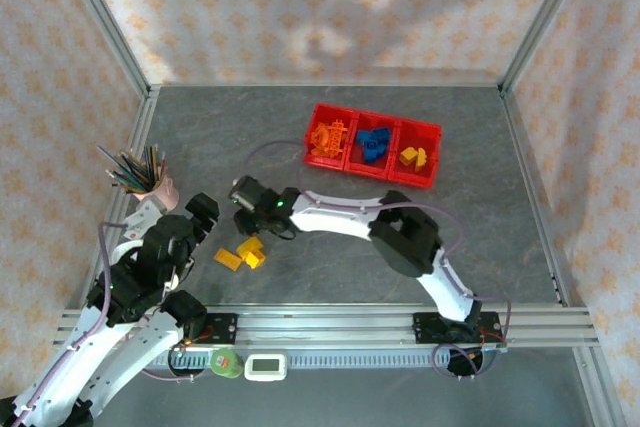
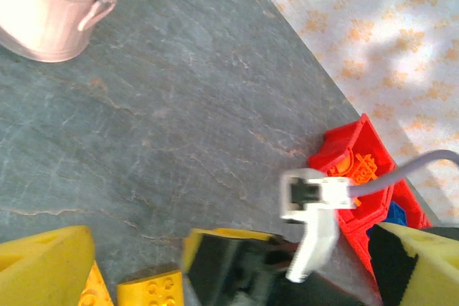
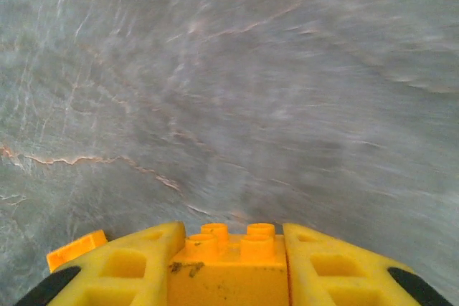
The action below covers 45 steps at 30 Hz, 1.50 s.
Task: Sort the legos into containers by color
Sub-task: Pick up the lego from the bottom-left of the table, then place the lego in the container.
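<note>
My right gripper (image 3: 233, 252) is shut on a yellow four-stud lego (image 3: 233, 266), held low over the grey table. In the top view that gripper (image 1: 252, 243) and its lego sit left of centre, with a second yellow lego (image 1: 228, 259) lying just to the left. The red containers (image 1: 432, 133) stand at the back right, holding orange legos (image 1: 330, 137) in the left bin, blue (image 1: 373, 144) in the middle and yellow (image 1: 413, 157) in the right. My left gripper (image 2: 229, 234) is open, its yellow fingers (image 2: 43, 266) wide apart, facing the right gripper and a loose yellow lego (image 2: 147, 288).
A pink cup of coloured pencils (image 1: 155, 187) stands at the left, close behind my left arm (image 1: 160, 247). The right arm (image 1: 340, 215) stretches across the table's front half. Metal frame posts and patterned walls bound the table.
</note>
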Each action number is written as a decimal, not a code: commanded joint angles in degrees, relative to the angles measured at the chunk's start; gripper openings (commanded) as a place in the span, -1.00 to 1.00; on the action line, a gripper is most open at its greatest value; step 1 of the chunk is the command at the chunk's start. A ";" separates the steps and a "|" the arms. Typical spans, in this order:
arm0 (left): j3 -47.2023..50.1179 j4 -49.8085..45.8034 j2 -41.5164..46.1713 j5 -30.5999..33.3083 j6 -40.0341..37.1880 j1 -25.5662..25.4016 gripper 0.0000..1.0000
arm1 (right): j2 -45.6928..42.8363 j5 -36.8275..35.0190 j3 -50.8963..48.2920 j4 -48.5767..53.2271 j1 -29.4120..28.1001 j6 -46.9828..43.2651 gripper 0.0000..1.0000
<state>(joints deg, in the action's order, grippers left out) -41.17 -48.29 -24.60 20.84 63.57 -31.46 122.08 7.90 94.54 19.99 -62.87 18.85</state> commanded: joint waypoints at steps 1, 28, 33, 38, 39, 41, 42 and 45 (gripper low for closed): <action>-1.55 6.39 -2.61 -3.40 -4.39 -0.01 0.99 | -9.76 -3.90 -6.25 -0.97 3.48 3.89 -0.40; -3.08 42.40 -35.42 -33.50 -20.75 0.29 0.98 | -22.57 -13.53 -23.30 -1.76 50.55 0.61 -0.38; -2.53 41.79 -34.84 -32.53 -20.94 0.42 0.99 | -18.99 -13.22 -21.09 -2.14 50.93 -0.34 -0.18; -2.36 41.04 -33.94 -31.62 -21.03 0.63 0.99 | -21.16 -11.51 -20.67 -1.51 50.54 -0.87 0.07; -2.32 41.00 -33.57 -31.27 -20.95 0.77 0.99 | -22.05 -10.99 -20.99 -1.53 50.23 -1.13 0.12; -2.16 40.78 -32.87 -30.63 -20.73 0.90 0.98 | -23.29 -10.74 -21.07 -0.32 49.58 -1.52 0.16; -2.08 40.34 -32.35 -30.15 -20.53 1.01 0.98 | -23.98 -10.85 -20.83 0.56 49.11 -1.45 0.17; -2.08 38.14 -30.27 -28.02 -20.01 1.28 0.98 | -27.20 -9.16 -22.43 1.15 46.28 -1.28 0.19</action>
<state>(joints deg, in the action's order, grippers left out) -42.50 -8.47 -57.32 -10.24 43.46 -30.94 99.81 -2.35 72.12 19.62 -13.87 18.13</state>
